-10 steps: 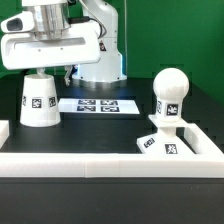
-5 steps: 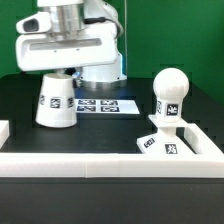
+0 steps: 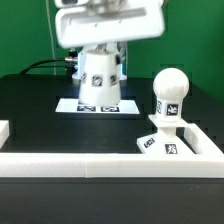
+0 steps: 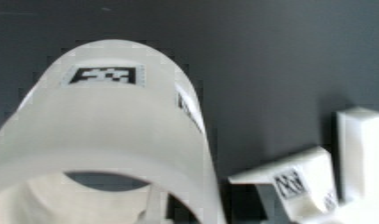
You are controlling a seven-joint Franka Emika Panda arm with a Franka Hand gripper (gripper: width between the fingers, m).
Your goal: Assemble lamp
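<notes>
The pincer (image 3: 101, 50) pinched the shade (image 3: 100, 80), lifted off the bench (image 3: 30, 100) above the marker board (image 3: 75, 105), likely for carrying toward the bulb (image 3: 169, 95) standing on the base (image 3: 165, 142).

The arm hangs high over the table's middle, wrist pointing straight down, gripper (image 3: 101, 52) clamped on the shade (image 3: 100, 78) and carrying it clear of the surface.

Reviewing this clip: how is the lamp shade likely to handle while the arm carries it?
The shade hangs under the gripper, clear of the table, so it is probably light. The wrist view shows a hollow, smooth white shell: likely rigid but somewhat slippery. Its tapered wall could let it slip in a loose grip.
</notes>
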